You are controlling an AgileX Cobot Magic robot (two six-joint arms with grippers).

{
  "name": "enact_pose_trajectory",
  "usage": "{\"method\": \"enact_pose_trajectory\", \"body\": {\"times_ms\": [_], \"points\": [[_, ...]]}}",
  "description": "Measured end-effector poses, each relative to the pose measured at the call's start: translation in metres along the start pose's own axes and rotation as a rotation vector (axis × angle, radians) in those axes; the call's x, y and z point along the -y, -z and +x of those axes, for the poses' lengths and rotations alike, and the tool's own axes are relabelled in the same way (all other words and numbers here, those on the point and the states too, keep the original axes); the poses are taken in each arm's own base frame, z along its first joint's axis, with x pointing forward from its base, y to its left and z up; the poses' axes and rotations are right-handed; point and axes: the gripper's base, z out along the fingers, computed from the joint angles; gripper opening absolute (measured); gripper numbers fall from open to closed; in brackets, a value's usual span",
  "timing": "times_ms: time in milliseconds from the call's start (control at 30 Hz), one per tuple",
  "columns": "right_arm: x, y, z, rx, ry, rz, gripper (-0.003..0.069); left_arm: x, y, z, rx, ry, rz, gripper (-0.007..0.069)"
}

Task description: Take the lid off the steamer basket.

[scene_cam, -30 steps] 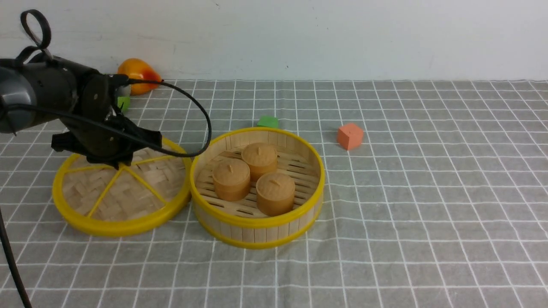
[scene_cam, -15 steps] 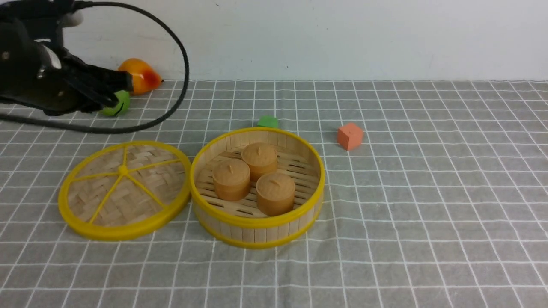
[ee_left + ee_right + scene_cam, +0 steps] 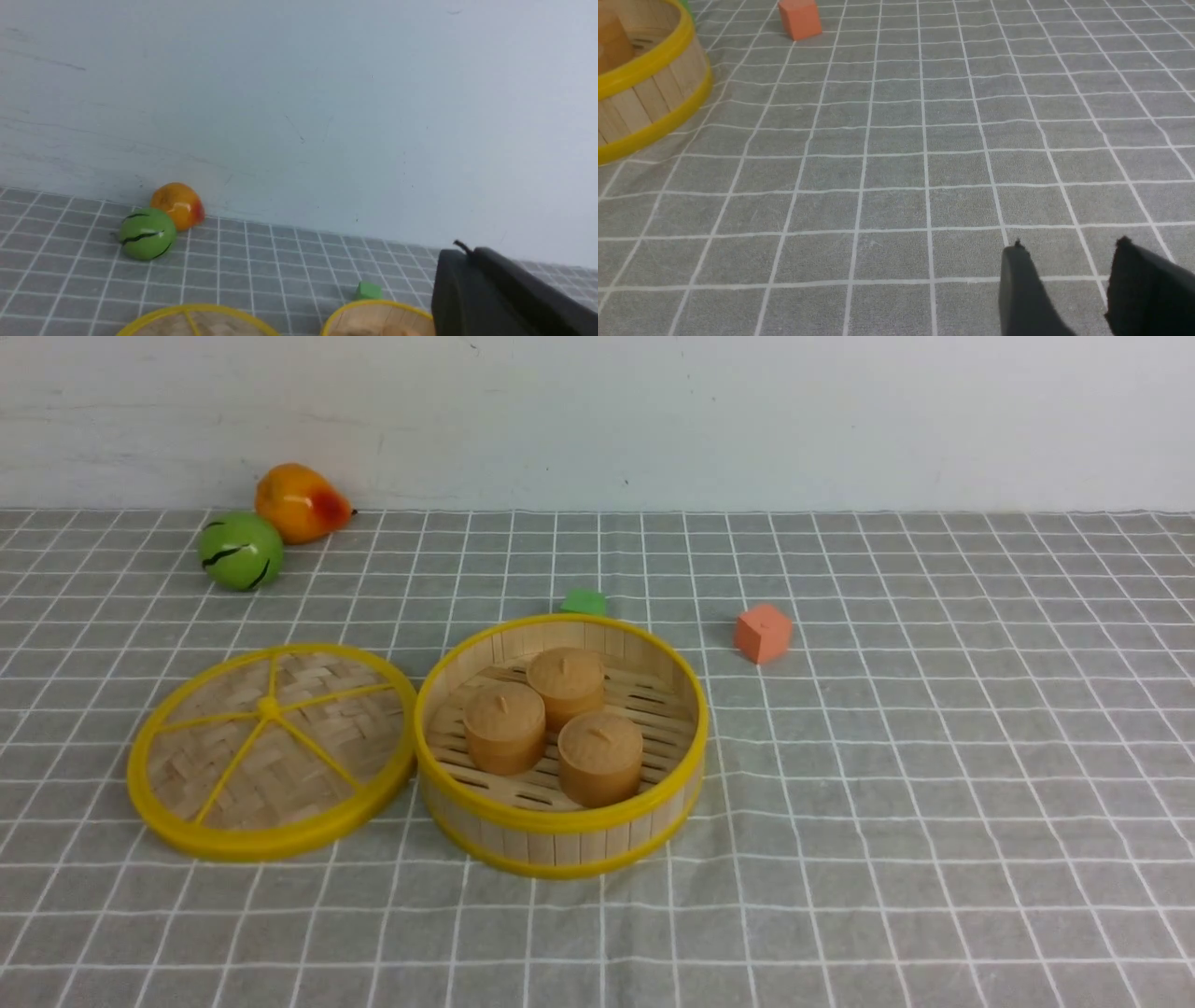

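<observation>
yellow-rimmed lid [image 3: 271, 751], grey checked cloth [image 3: 934, 756], orange cube [image 3: 763, 633]

Qty: 1 lid [image 3: 271, 747], 1 steamer basket [image 3: 560, 845], 3 buns [image 3: 505, 728], 2 fruit [image 3: 241, 551], 2 blocks [image 3: 764, 633]

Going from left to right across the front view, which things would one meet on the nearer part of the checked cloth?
lid → steamer basket → orange cube

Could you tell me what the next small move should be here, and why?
Probably none beyond parking both arms: the flat woven bamboo lid with yellow rim already lies on the grey checked cloth beside the slatted bamboo steamer basket, which stands open.
</observation>
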Motion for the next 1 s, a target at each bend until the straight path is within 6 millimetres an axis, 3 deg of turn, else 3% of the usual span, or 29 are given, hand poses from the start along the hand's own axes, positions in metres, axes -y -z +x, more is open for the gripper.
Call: {"method": "enact_pose_trajectory", "body": {"times_ms": [67, 167, 467, 800, 1000], "points": [[0.0, 0.0, 0.0, 0.0, 0.0, 0.0, 0.0241, -0.005, 0.017, 0.014, -0.018, -0.04, -0.013, -0.0013], [0.0, 0.0, 0.0, 0.0, 0.0, 0.0, 0.0241, -0.011, 0.026, 0.033, -0.078, -0.067, -0.036, -0.0013], [0.0, 0.0, 0.0, 0.0, 0.0, 0.0, 0.0241, -0.027, 0.026, 0.086, -0.261, -0.076, -0.09, -0.0013], [0.0, 0.0, 0.0, 0.0, 0.0, 0.0, 0.0241, -0.035, 0.03, 0.105, -0.356, -0.076, -0.137, -0.0013], [0.0, 0.0, 0.0, 0.0, 0.0, 0.0, 0.0241, -0.046, 0.041, 0.141, -0.297, 0.028, -0.164, -0.0013]]}}
